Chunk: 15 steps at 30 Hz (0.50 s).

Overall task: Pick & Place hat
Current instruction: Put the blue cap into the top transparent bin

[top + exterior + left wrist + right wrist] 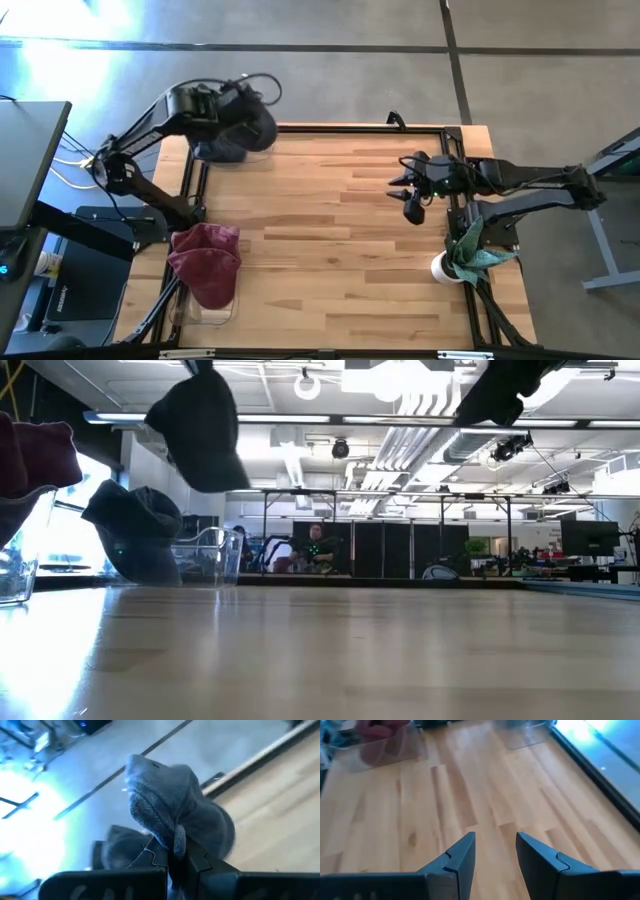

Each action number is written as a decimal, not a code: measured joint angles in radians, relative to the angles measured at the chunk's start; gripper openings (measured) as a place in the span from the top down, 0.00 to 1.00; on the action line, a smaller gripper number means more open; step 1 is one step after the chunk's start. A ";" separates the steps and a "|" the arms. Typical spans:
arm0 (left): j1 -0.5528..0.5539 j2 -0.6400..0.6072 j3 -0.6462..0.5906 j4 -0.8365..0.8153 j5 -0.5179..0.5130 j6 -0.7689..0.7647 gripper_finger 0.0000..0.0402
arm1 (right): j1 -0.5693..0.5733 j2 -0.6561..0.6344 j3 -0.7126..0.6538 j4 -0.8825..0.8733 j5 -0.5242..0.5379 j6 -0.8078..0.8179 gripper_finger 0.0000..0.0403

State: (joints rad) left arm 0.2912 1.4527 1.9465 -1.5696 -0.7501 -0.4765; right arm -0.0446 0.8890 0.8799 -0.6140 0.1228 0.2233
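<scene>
A dark grey knitted hat (256,124) (200,430) (170,800) is held in the air by my left gripper (236,106) (180,856), which is shut on it above the table's far left corner. Below it, a second grey hat (135,532) (215,152) sits in a clear bin (215,555) at that corner. My right gripper (409,200) (495,846) is open above the right half of the table and touches nothing. My left gripper pinches a bunched fold of the hat's knit (178,839) between its two fingers. The hat is lifted clear and hangs below the gripper over the clear bin. Which part of the hat the fold belongs to I cannot tell.
A second clear bin (212,312) at the table's near left holds maroon hats (206,262) (35,455). A white cup with green cloth (462,258) stands at the right edge. A black frame rims the table. Bare wood lies in the middle (330,240).
</scene>
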 joint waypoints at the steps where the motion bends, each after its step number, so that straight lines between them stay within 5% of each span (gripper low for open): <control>1: 0.021 0.000 0.000 0.002 -0.003 0.027 0.99 | -0.008 0.000 0.000 0.001 0.009 -0.003 0.66; 8: 0.166 0.015 -0.004 -0.001 0.024 0.137 0.99 | -0.078 0.001 0.000 0.033 0.083 -0.013 0.66; 15: 0.240 0.006 -0.212 0.002 -0.030 0.110 0.99 | -0.135 0.001 0.000 0.058 0.085 0.036 0.66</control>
State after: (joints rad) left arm 0.5315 1.4583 1.7341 -1.5680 -0.7797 -0.3670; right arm -0.1795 0.8898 0.8799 -0.5560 0.2081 0.2596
